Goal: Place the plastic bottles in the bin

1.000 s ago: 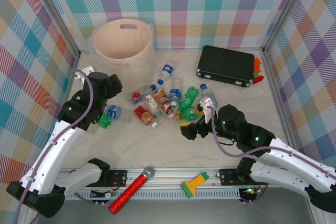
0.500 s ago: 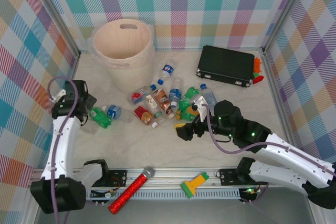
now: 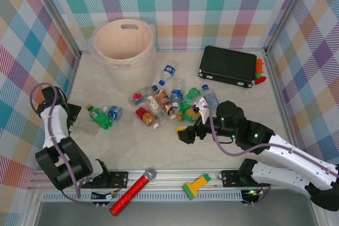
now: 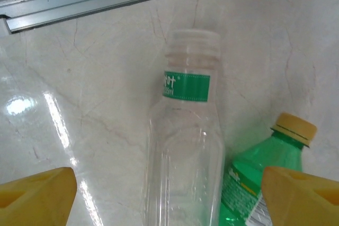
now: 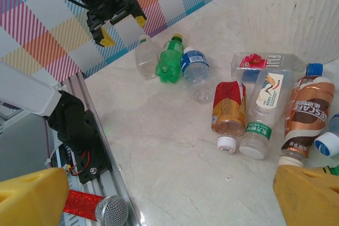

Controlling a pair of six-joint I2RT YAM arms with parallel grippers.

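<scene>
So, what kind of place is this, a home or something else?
Most likely a robot test booth: plaid walls enclose a marble-look table, a left arm and a right arm are bolted to its front rail, and plastic bottles lie scattered.

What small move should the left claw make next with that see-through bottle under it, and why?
Probably lower straight down and close on the clear bottle. The left gripper is open, and its yellow fingers stand on either side of that bottle, which lies flat and is not yet held. A green bottle lies close beside it, so a careful descent seems wise.
</scene>
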